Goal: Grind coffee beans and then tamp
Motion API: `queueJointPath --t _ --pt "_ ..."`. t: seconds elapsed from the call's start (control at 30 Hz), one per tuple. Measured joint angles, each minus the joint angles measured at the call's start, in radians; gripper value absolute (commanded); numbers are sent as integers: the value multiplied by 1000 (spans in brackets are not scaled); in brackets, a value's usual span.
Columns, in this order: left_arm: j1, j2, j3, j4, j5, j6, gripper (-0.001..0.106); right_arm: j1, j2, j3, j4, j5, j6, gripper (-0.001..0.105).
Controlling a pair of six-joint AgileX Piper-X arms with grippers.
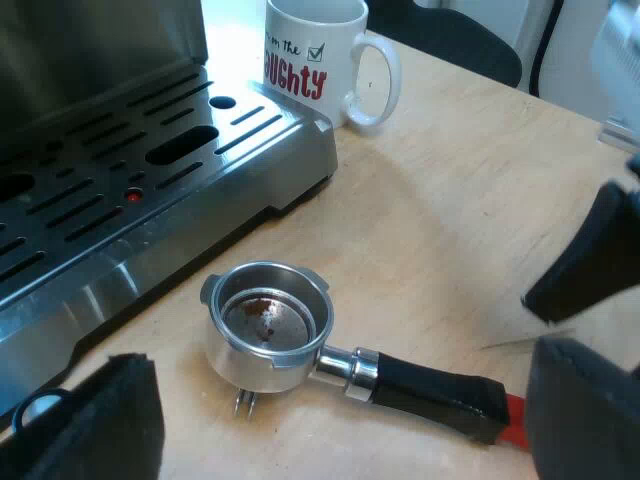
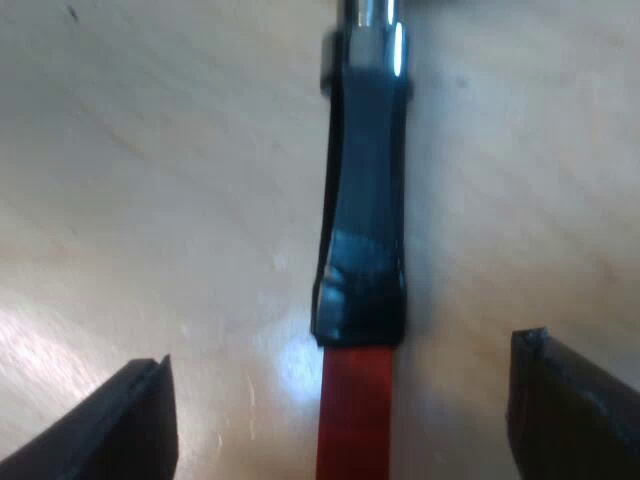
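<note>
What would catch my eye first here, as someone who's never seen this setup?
Likely the metal holder lying on the wooden table by the coffee machine, coffee traces in its cup. Then its handle's red end, with the right gripper open on either side of it, and the white mug with red lettering beside the machine.

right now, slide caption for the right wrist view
Open right pincer straddling the portafilter handle near its red end, wooden table beneath.
</note>
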Motion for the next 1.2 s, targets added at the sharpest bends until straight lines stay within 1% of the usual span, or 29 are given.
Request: queueJointPath --t 0.03,0.17,0.23,0.33,0.53,0.63,0.8,1.07,1.17,1.2 --pt "0 0 0 0 0 0 85 0 -22 -12 11 15 -3 70" --pt "0 0 0 0 0 0 85 0 -76 -50 24 38 -74 70" --pt "0 0 0 0 0 0 85 0 -108 -76 22 65 -118 70" --pt "0 0 0 0 0 0 85 0 -130 -96 13 74 -158 70" --pt "0 0 0 0 0 0 85 0 -166 -108 -95 74 -230 70" --pt "0 0 0 0 0 0 85 0 -168 -107 -128 74 -249 70" --pt "0 0 0 0 -46 0 85 0 -168 -107 -182 65 -280 70" --pt "0 0 0 0 -60 0 85 0 -168 -107 -187 89 -292 70" --pt "0 0 0 0 -122 0 85 0 -168 -107 -187 100 -292 70" --pt "0 0 0 0 -169 0 85 0 -168 -107 -187 100 -292 70"
